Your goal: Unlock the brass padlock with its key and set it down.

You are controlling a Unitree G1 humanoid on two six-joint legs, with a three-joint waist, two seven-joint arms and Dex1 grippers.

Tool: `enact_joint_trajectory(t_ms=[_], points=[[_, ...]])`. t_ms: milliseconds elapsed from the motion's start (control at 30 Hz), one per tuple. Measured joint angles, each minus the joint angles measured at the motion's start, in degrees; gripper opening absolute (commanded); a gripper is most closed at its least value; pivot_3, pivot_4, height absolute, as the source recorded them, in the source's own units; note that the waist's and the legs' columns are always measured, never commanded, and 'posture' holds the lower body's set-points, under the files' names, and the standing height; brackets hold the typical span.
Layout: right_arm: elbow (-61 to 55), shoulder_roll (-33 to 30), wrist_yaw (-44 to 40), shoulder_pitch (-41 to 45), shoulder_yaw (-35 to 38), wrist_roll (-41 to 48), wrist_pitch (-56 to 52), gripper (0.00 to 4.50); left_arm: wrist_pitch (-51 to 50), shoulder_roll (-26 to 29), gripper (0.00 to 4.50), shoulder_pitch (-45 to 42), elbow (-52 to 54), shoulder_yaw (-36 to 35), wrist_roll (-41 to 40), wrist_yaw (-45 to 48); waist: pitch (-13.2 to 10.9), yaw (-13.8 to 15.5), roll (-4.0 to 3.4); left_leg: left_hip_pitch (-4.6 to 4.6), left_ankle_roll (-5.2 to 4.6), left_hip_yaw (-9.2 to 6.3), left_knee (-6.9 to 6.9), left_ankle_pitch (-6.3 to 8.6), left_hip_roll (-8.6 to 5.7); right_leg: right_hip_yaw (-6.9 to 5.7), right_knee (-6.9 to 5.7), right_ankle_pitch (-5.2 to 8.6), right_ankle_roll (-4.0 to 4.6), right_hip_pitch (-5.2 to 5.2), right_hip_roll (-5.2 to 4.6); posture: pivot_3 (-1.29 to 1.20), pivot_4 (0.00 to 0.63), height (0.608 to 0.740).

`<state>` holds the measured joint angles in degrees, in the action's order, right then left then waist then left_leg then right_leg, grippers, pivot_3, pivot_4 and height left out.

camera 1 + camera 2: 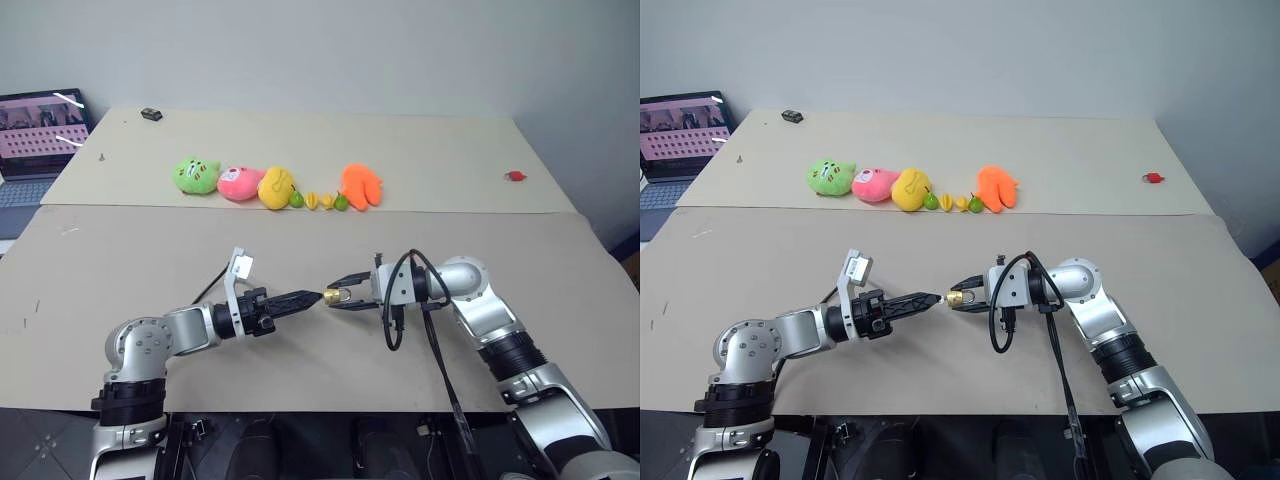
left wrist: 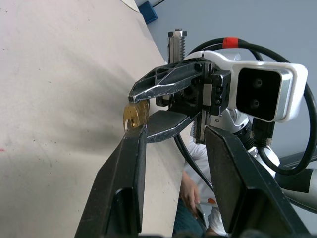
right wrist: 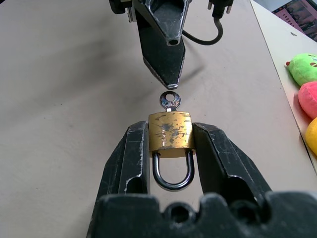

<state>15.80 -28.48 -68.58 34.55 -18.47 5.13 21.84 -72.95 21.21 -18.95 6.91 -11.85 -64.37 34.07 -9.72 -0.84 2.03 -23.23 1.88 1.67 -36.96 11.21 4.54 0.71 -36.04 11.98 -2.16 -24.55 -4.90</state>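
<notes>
Above the near part of the bench, between the two arms, the brass padlock is clamped by its body between the right gripper's two fingers, shackle pointing back toward the wrist and still seated in the body. Its key sits in the keyway, the round bow sticking out toward the left gripper. That gripper points at the key from just beside it; in the right wrist view its tip stands a little apart from the bow, so nothing is held. In the left wrist view its fingers stand parted, empty.

My judgement is that the lock is not yet opened: the key is in but must still be turned. The risks lie in the bow being tiny against the broad fingertips. A pinch that lands off-centre could push the key sideways or knock it out of the keyway. Twisting hard could also spin the padlock in the right grip, since only its smooth brass sides are held, or drop it to the bench
</notes>
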Motion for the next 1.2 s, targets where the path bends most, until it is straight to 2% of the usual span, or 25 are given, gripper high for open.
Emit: enact_joint_trajectory(t_ms=[633, 733, 833, 1200], points=[[-1.3, -0.1, -0.1, 0.0, 0.0, 0.1, 0.0, 0.91, 0.3, -0.4, 1.92, 0.1, 0.0, 0.3, -0.9, -1.4, 0.0, 0.0, 0.0, 0.0, 0.0, 0.0, 0.0, 0.0, 0.0, 0.0, 0.0, 0.0, -0.01, 0.0, 0.0, 0.0, 0.15, 0.722], [-1.3, -0.1, -0.1, 0.0, 0.0, 0.1, 0.0, 0.91, 0.3, -0.4, 1.22, 0.1, 0.0, 0.0, -1.0, -1.6, 0.0, 0.0, 0.0, 0.0, 0.0, 0.0, 0.0, 0.0, 0.0, 0.0, 0.0, 0.0, -0.01, 0.0, 0.0, 0.0, 0.15, 0.722], [-1.2, -0.1, -0.1, 0.0, 0.0, 0.1, 0.0, 0.91, 0.6, -0.6, 0.07, 0.1, 0.0, -0.4, -1.1, -1.8, 0.0, 0.0, 0.0, 0.0, 0.0, 0.0, 0.0, 0.0, 0.0, 0.0, 0.01, 0.0, 0.0, 0.0, 0.0, 0.0, 0.15, 0.722], [-1.2, 0.0, -0.1, 0.0, 0.0, 0.1, 0.0, 0.91, 1.5, -1.1, 0.02, 0.3, 0.0, -0.2, -1.0, -2.0, 0.0, 0.0, 0.0, 0.0, 0.0, 0.0, 0.0, 0.0, 0.0, 0.0, 0.01, 0.0, -0.01, 0.0, 0.0, 0.0, 0.15, 0.722]])
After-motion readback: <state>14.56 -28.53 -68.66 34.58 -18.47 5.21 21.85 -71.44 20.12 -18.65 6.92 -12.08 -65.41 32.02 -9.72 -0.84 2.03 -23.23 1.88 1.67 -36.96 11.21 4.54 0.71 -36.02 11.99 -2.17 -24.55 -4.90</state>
